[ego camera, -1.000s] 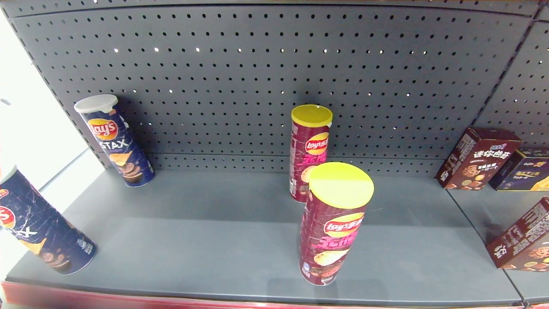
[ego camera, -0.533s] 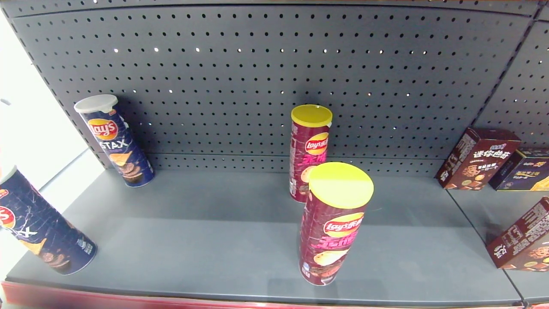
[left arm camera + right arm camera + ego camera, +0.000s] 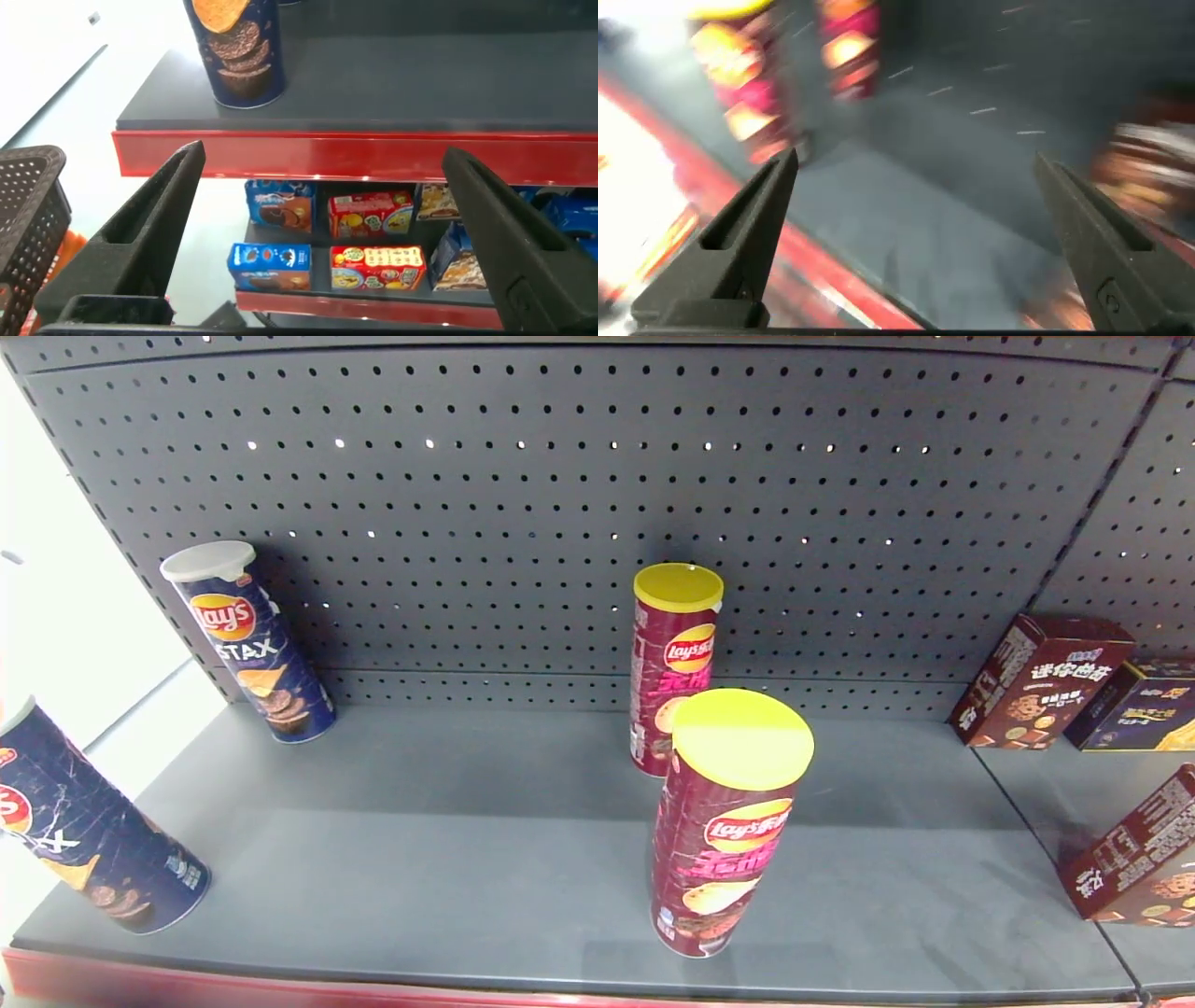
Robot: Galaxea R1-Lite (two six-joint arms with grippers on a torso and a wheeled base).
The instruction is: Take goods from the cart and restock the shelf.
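Note:
Two maroon chip cans with yellow lids stand on the grey shelf, one near the front and one at the back panel. Two dark blue cans stand at the left, one at the back and one at the front corner. My left gripper is open and holds nothing, just outside the shelf's red front edge and below a blue can. My right gripper is open with nothing between its fingers, facing the shelf board with the maroon cans to one side.
Brown biscuit boxes stand on the neighbouring shelf to the right, one near its front. A perforated back panel closes the shelf. Below it a lower shelf holds small snack boxes. A black mesh basket is beside my left gripper.

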